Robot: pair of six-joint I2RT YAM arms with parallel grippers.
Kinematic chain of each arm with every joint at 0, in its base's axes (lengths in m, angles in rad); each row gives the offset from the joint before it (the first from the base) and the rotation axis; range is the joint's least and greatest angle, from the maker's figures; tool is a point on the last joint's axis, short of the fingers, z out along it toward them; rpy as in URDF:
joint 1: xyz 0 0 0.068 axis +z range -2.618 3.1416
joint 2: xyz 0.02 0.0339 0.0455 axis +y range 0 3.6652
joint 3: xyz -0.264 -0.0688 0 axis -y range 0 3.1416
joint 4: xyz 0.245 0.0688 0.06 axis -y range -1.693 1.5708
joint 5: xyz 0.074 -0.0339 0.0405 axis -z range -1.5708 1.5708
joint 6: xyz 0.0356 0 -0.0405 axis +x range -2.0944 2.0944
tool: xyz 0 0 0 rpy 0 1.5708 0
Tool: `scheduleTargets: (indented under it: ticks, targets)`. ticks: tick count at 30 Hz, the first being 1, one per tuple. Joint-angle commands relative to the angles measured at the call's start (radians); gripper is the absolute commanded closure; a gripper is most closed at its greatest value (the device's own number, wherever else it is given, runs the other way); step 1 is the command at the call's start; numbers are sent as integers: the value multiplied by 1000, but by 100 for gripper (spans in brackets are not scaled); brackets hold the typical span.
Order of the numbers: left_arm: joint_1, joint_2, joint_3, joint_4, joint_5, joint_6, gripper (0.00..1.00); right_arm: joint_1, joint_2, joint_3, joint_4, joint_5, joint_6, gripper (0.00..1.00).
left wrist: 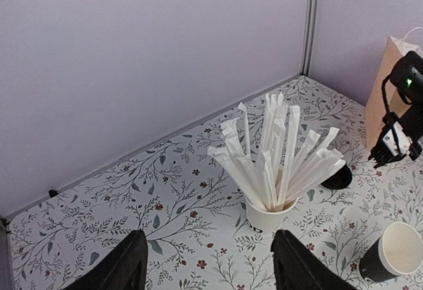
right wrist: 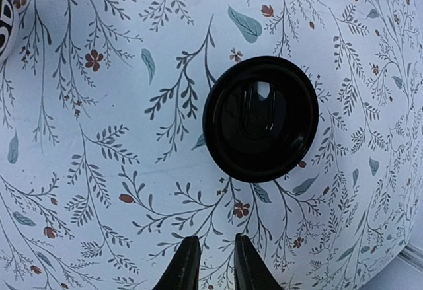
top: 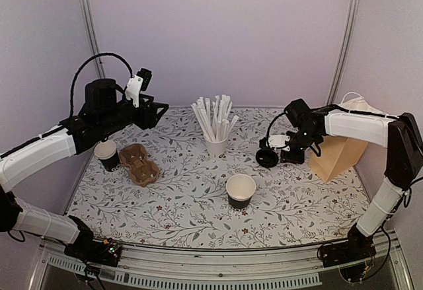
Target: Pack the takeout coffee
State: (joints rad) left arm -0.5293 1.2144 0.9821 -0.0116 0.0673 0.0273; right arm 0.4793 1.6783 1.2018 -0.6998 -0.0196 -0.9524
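A patterned table seen from above; the step in hand looks like fetching the black lid [right wrist: 260,118], which lies flat on the table at the right, near a brown paper bag [top: 337,154] whose inside is hidden; the right gripper [right wrist: 214,240] hovers just beside it, fingers only slightly parted, pinching nothing; the next move likely calls for wider jaws set around the rim; the open black cup [top: 240,191], white inside and empty, stands well apart at centre front; the left gripper [left wrist: 208,234] is spread and empty; a white cup [top: 216,146] holds wrapped straws; the pulp carrier [top: 140,164] holds nothing; another dark cup [top: 107,154] stands beside it.
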Motion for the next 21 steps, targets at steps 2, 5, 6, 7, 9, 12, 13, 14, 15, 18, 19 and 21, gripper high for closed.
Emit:
scheduleTargets:
  ticks: [2,5,6,7,9,12,13,14,15,18,19,21]
  targets:
    - [9,7,-6,31,7,-17,33,-4,68,24,43,-204,32,74]
    - [8,18,8,15,5,-24,27,-2,108,48,47,-251,20,68]
    - [9,20,10,15,-1,-24,26,-2,116,52,48,-264,10,65]
    - [9,20,10,15,-7,-24,25,-2,125,52,56,-270,1,62]
    - [9,20,10,15,-10,-25,24,-2,133,51,81,-265,-16,60]
    - [8,18,8,15,-7,-25,25,-2,151,64,102,-254,-21,60]
    - [9,17,7,15,-4,-25,24,-2,157,67,104,-252,-24,60]
    - [8,17,7,15,-2,-24,24,-2,168,71,107,-248,-26,60]
    - [9,16,6,15,0,-25,25,-1,177,75,110,-243,-28,60]
    - [8,13,5,15,4,-24,25,-2,205,87,120,-234,-28,60]
    - [9,11,4,15,5,-25,25,-2,215,91,127,-229,-27,61]
    - [9,10,3,15,6,-25,26,-2,234,96,142,-219,-19,61]
